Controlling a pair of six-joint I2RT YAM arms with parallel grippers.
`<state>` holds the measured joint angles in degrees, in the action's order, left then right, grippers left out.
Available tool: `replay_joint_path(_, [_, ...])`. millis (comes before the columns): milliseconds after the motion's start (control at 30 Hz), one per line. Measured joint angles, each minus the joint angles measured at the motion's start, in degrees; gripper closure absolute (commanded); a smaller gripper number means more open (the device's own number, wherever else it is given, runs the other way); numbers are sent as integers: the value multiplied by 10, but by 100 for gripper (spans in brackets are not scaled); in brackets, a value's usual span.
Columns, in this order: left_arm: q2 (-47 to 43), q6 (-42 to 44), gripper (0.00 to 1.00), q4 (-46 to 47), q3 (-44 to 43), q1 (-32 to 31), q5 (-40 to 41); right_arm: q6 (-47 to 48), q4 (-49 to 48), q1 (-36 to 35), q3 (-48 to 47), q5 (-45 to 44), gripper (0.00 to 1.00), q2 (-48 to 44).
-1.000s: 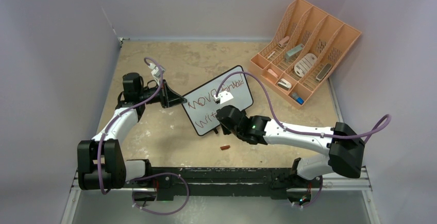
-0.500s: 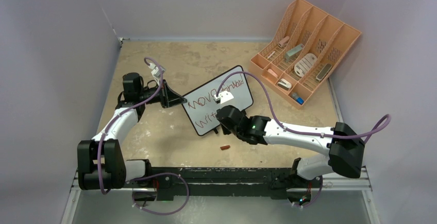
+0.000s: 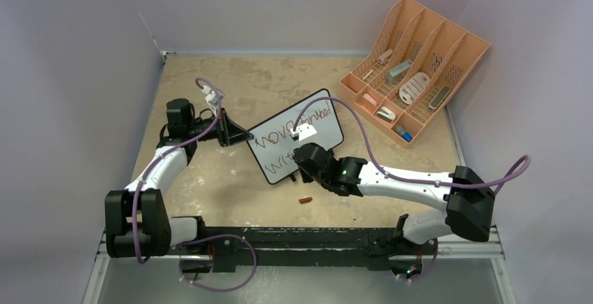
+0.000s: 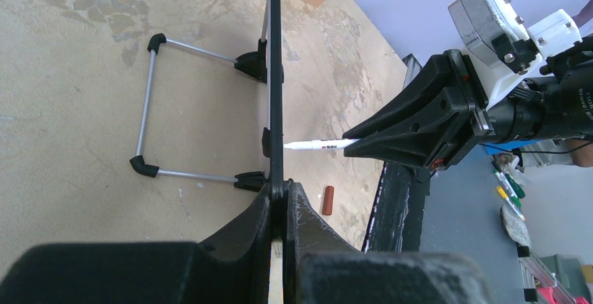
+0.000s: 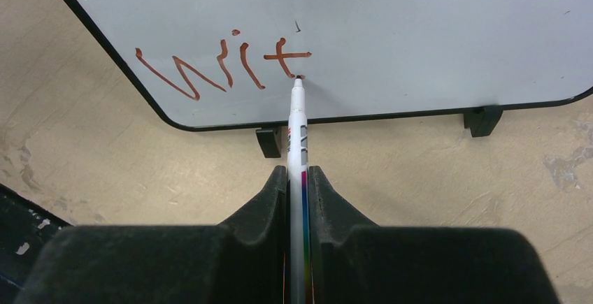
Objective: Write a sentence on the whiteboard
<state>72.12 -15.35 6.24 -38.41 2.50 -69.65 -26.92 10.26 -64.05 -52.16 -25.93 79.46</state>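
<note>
whiteboard (image 3: 283, 143) stands propped at the centre of the top view, with red-brown writing on its face. left gripper (image 4: 283, 203) is clamped on the board's left edge. right gripper (image 5: 297, 178) is closed tight around a white marker (image 5: 297, 126), its tip touching the board just under the "t" of "wit". a small brown piece (image 3: 305, 200) lies on the table (image 3: 210, 178) below. a peach organizer (image 3: 412, 73) sits upper right.

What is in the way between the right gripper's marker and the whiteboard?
Nothing visible. The right gripper holds the marker, whose tip reaches the whiteboard right by the red "Wit".
</note>
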Motion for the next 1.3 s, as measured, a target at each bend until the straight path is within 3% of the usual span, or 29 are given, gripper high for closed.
replay_joint_path(1300, [0, 0, 100, 0, 0, 0, 0, 4, 10, 0, -3, -14, 100, -2])
